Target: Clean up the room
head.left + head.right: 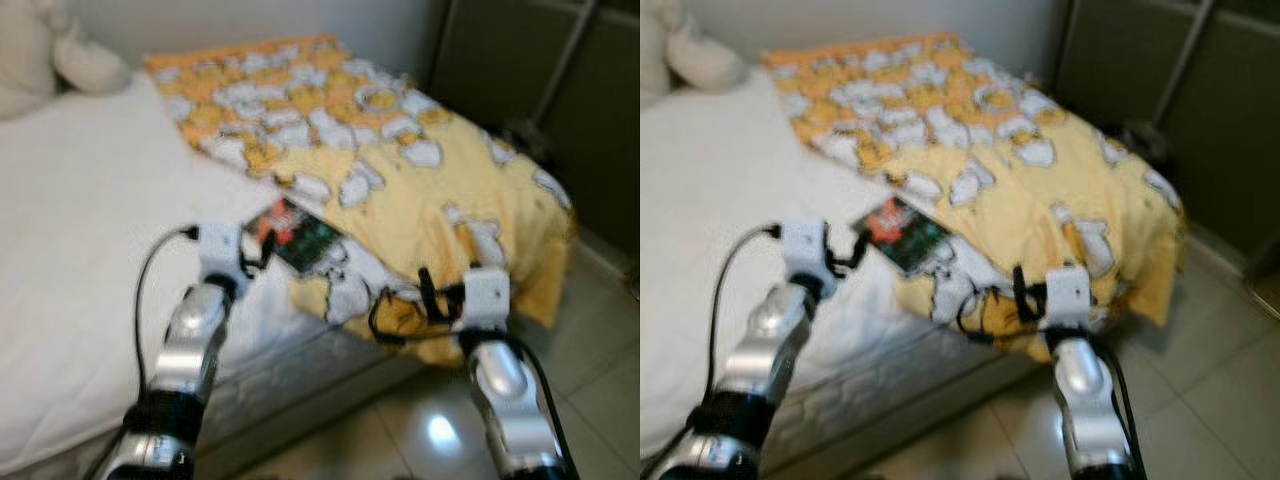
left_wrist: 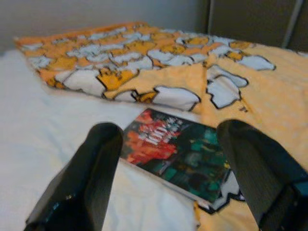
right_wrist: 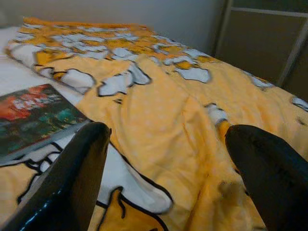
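A book with a dark red and green cover (image 1: pixel 297 235) lies on the bed, half on the white sheet and half on the edge of a yellow blanket (image 1: pixel 400 170) printed with white shapes. My left gripper (image 2: pixel 175 166) is open just short of the book (image 2: pixel 178 156), its fingers (image 2: pixel 82 185) to either side of it. My right gripper (image 3: pixel 166 168) is open over the blanket's near edge (image 3: pixel 159 125), to the right of the book (image 3: pixel 33 115). The views are blurred.
The white mattress (image 1: pixel 80 230) fills the left side, with pale pillows (image 1: pixel 60 55) at its far left corner. Dark cupboard doors (image 1: pixel 560 90) stand to the right. A shiny tiled floor (image 1: pixel 420 430) lies below the bed's near edge.
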You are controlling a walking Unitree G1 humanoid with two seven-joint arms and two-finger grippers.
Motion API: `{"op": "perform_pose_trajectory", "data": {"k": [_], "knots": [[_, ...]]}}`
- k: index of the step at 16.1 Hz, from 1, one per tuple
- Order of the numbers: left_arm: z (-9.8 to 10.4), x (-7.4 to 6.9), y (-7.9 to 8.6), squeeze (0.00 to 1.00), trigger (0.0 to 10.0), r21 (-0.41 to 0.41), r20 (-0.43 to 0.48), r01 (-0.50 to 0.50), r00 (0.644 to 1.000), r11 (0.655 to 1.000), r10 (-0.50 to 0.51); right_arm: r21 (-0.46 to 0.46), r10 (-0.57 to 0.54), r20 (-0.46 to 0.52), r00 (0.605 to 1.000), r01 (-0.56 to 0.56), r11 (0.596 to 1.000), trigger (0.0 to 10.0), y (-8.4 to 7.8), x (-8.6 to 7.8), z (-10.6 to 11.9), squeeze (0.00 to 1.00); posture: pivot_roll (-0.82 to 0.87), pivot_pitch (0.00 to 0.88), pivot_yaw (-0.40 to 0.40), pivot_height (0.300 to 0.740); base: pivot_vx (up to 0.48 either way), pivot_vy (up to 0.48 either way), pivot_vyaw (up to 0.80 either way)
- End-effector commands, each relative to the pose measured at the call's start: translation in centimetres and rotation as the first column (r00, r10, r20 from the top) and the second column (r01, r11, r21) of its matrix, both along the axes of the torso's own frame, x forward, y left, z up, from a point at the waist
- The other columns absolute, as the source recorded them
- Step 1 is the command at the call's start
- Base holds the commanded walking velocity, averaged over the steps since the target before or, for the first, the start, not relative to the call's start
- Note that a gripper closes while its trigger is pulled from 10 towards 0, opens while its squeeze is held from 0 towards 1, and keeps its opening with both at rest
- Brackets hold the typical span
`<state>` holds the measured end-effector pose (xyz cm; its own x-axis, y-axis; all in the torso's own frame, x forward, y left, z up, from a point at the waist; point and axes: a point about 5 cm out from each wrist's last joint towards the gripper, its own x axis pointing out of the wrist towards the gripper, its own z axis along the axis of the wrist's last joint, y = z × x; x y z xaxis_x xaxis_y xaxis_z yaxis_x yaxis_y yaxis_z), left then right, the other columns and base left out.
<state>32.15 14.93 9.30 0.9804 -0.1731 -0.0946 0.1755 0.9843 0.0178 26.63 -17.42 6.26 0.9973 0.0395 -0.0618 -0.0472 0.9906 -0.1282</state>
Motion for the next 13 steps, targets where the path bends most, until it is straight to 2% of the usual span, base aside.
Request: {"op": "perform_pose_trajectory", "data": {"k": [1, 8, 9, 12, 13], "knots": [[0.3, 0.2, -0.4, 0.00, 10.0, 0.008, 0.009, 0.024, 1.000, 1.000, -0.024, -0.004, 0.006, 0.027, 1.000, -0.006, 1.000, 10.0, 0.1, 0.4, 0.7, 0.00, -0.08, 0.000, 0.034, 0.724, 0.480, 0.000, 0.00], [0.4, 0.2, -1.6, 0.00, 10.0, -0.026, 0.004, 0.081, 0.997, 0.996, -0.081, -0.011, 0.008, 0.021, 1.000, -0.008, 1.000, 10.0, 0.1, 0.2, 0.6, 0.00, -0.09, 0.000, 0.035, 0.724, 0.480, 0.000, 0.00], [0.5, 0.3, -1.6, 0.00, 10.0, -0.037, -0.001, 0.069, 0.998, 0.997, -0.069, -0.011, 0.010, 0.021, 1.000, -0.009, 1.000, 10.0, 0.2, 0.2, 0.7, 0.00, -0.09, 0.000, 0.035, 0.724, 0.000, 0.000, 0.00], [-0.9, 1.8, -1.3, 0.00, 10.0, -0.205, -0.166, -0.032, 0.986, 0.978, -0.003, -0.010, 0.036, 0.008, 0.999, -0.036, 0.999, 10.0, 0.2, -0.7, 0.7, 0.00, -0.11, 0.000, 0.010, 0.724, 0.000, 0.000, 0.00], [-2.0, 2.4, -1.0, 0.00, 10.0, -0.259, -0.250, -0.096, 0.968, 0.961, 0.029, -0.029, 0.062, -0.002, 0.998, -0.062, 0.998, 10.0, 0.1, -1.3, 0.7, 0.00, -0.13, 0.000, 0.002, 0.724, 0.000, 0.000, 0.00]]}}
